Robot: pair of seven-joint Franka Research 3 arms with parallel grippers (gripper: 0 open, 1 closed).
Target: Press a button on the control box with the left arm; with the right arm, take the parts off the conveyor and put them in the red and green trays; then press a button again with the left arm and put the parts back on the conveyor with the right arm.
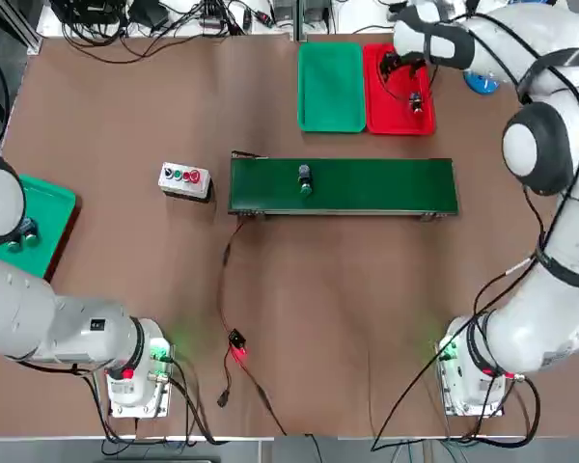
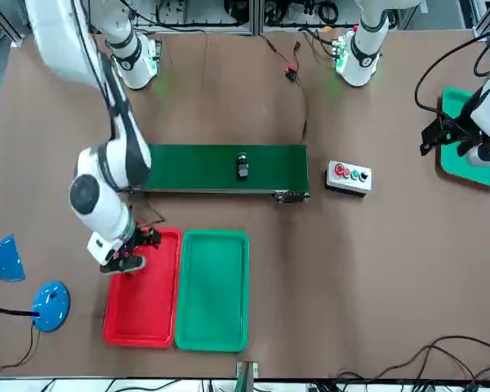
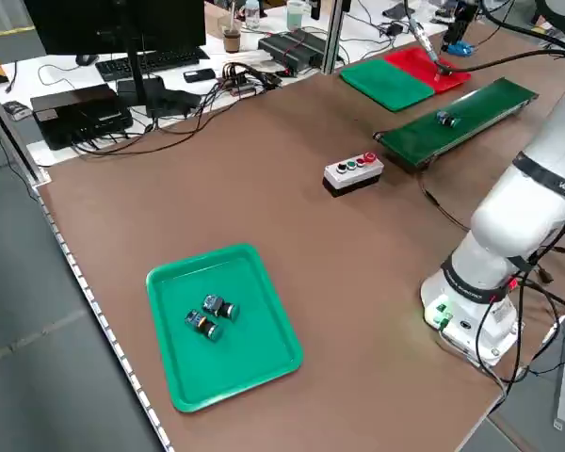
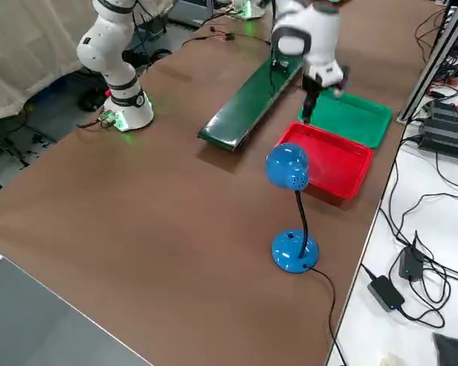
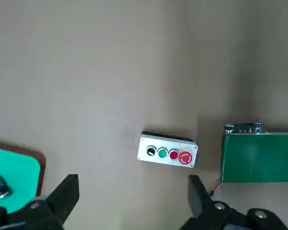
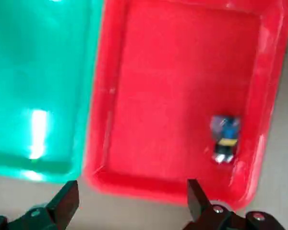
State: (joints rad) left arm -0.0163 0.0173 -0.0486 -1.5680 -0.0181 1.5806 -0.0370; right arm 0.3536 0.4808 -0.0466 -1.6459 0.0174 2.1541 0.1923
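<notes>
Conveyor: here it is, one long flat slab of smooth green belt [image 1: 381, 185] with a metal edge, and one part rides on it, a stubby dark cylinder [image 1: 305, 179] with a green cap, left of the belt's middle.
Control box: to the conveyor's left, a pale oblong block [image 5: 167, 150] on a black base, four round buttons in a row: one black, one green, two red, the end red one biggest.
Red tray: beyond the conveyor's right half, glossy and shallow with rounded corners [image 6: 182, 86], and there's one part [image 6: 225, 138] in it!
Green trays: two of them; one [image 1: 330, 87] beyond the conveyor, right alongside the red, the other [image 3: 224, 377] well off to the conveyor's left, with two capped cylinders [image 3: 212, 317] lying close together.
Right gripper: over beyond the conveyor at the red tray [image 6: 133, 184], black fingers spread wide, nothing between them.
Left gripper: away to the conveyor's left, by the outlying green tray [image 5: 133, 179], fingers wide apart too, gripping nothing.
Lamp: one, glossy blue [image 4: 288, 166], round base, beyond the conveyor's right end.
</notes>
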